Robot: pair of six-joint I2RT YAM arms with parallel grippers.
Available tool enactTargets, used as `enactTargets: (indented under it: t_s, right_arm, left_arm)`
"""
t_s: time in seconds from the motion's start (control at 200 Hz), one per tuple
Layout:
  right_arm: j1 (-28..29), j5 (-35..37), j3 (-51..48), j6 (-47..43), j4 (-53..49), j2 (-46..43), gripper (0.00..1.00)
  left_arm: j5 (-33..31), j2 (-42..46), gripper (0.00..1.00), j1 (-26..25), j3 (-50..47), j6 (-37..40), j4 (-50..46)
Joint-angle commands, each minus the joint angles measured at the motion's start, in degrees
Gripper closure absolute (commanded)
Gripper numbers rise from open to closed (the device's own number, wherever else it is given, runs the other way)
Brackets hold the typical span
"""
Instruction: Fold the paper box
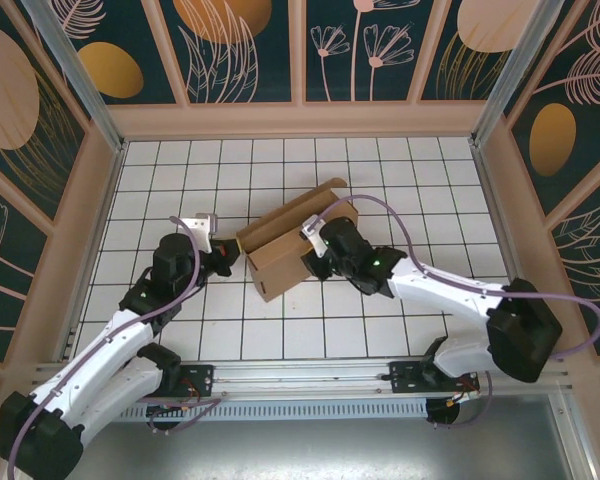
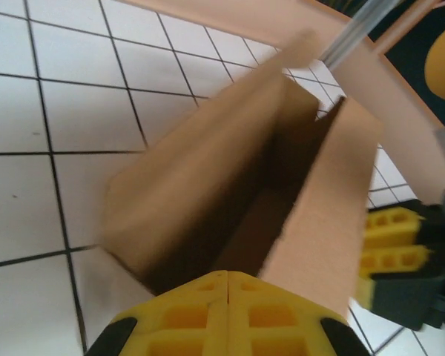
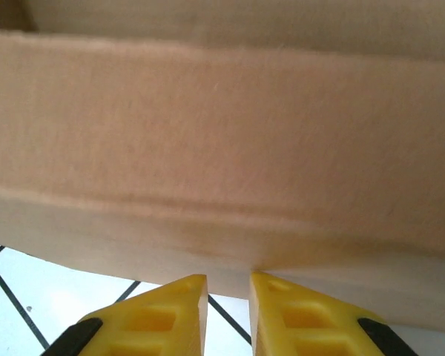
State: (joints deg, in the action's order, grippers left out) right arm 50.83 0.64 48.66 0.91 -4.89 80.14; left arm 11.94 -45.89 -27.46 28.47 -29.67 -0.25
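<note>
The paper box (image 1: 295, 240) is brown cardboard, partly folded into a long trough, lying at a slant in the middle of the tiled table. My left gripper (image 1: 232, 258) is at its left end. In the left wrist view its fingers meet, shut on nothing (image 2: 228, 280), right before the box's open end (image 2: 208, 185). My right gripper (image 1: 311, 263) is against the box's near long wall (image 3: 222, 148). Its jaws (image 3: 228, 285) stand a narrow gap apart at the wall's lower edge, with bare tile showing between them. Its yellow fingers (image 2: 389, 237) also show in the left wrist view.
The white tiled table (image 1: 420, 180) is fenced by patterned walls with beige frames (image 1: 300, 120) on three sides. A metal rail (image 1: 300, 380) runs along the near edge by the arm bases. Free tiles lie behind and at both sides of the box.
</note>
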Motion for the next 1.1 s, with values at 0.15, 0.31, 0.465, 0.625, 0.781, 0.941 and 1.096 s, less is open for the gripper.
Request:
enactTargets:
  t_s: [0.15, 0.31, 0.465, 0.625, 0.781, 0.941, 1.096]
  right_arm:
    - [-0.27, -4.24, 3.39, 7.51, 10.58, 2.99, 0.77]
    - [-1.33, -1.27, 1.82, 7.36, 10.46, 0.37, 0.82]
    - [-9.27, -2.47, 1.50, 11.88, 7.61, -8.11, 0.77]
    - [-13.82, -8.34, 10.66, 6.78, -0.46, 0.00, 0.73]
    - [-13.93, -10.90, 17.82, 7.31, 0.45, 13.05, 0.73]
    - [-12.98, -8.65, 26.39, 6.40, -1.62, 25.41, 0.73]
    - [-12.47, -7.06, 32.04, 5.80, -4.31, 33.49, 0.72]
  left_arm:
    - [5.64, -2.79, 1.00, -0.34, 2.14, -3.58, 1.18]
    - [-5.05, -0.55, 1.00, -0.31, 3.51, -4.17, -1.83]
    - [-13.10, 0.84, 0.72, -0.32, 5.64, -5.80, -3.40]
    - [-10.55, -8.13, 0.69, -0.35, 9.22, -8.22, -4.61]
    - [-12.76, -12.04, 0.69, -0.31, 8.35, -10.90, -2.71]
    - [-16.87, -16.36, 0.67, -0.14, 7.66, -10.98, -2.99]
    - [-19.46, -16.63, 0.66, 0.04, 6.93, -12.91, -2.54]
